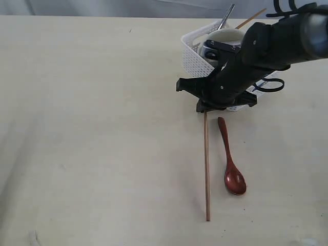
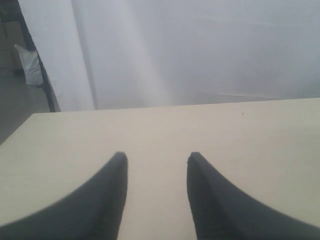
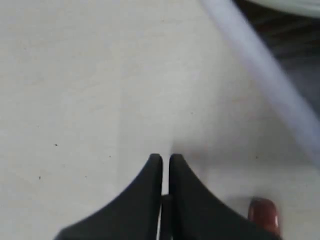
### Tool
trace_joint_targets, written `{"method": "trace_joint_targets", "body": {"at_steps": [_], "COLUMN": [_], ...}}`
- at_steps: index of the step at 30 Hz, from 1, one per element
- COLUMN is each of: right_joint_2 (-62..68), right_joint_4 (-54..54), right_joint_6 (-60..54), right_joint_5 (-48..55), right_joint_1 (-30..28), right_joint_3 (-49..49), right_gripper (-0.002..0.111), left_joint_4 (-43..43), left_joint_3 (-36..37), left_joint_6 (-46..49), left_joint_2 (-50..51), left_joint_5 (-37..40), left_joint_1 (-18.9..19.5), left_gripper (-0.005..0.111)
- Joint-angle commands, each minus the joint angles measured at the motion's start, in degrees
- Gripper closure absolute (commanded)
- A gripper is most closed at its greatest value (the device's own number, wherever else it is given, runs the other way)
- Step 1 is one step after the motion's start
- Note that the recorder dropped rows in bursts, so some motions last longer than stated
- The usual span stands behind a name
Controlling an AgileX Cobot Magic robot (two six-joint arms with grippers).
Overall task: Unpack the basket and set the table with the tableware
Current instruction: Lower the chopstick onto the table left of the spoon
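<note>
Pale table [image 1: 77, 154] carries the white basket [image 1: 195, 61] at far right. Beside it the right hand [image 1: 204, 107], fingers nearly together, sits on the far end of a flat-lying chopstick [image 1: 206, 164]; whether it pinches, I cannot tell. Elsewhere the left hand [image 2: 155, 157] hangs spread. Just beside the chopstick lies a red-brown spoon [image 1: 229, 156].

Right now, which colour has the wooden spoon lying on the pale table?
The glossy wooden spoon is red-brown; the exterior view shows it best.

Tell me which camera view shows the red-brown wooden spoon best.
The exterior view: the whole spoon lies in sight on the table. The right wrist view catches only one red-brown end at its edge. The left wrist view shows none of it.
</note>
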Motion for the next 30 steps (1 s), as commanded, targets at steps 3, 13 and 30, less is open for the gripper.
{"method": "trace_joint_targets", "body": {"at_steps": [3,13,30], "right_joint_2": [0.23,-2.4,-7.24], "right_joint_4": [-0.7,-0.7,-0.7], "right_joint_6": [-0.49,-1.71,-8.31], "right_joint_5": [-1.04,-0.11,0.24], "right_joint_1": [-0.38,-0.38,-0.38], "right_joint_3": [0.19,0.19,0.19], "right_gripper": [0.064,0.062,0.062], "left_joint_4": [-0.28,-0.28,-0.28], "left_joint_3": [0.14,0.14,0.14], "left_joint_6": [-0.27,-0.27,-0.27], "left_joint_2": [-0.08,-0.08,-0.08], "left_joint_5": [-0.26,-0.35,-0.35], "left_joint_1": [-0.46,-0.46,-0.46], "left_gripper": [0.069,0.069,0.069]}}
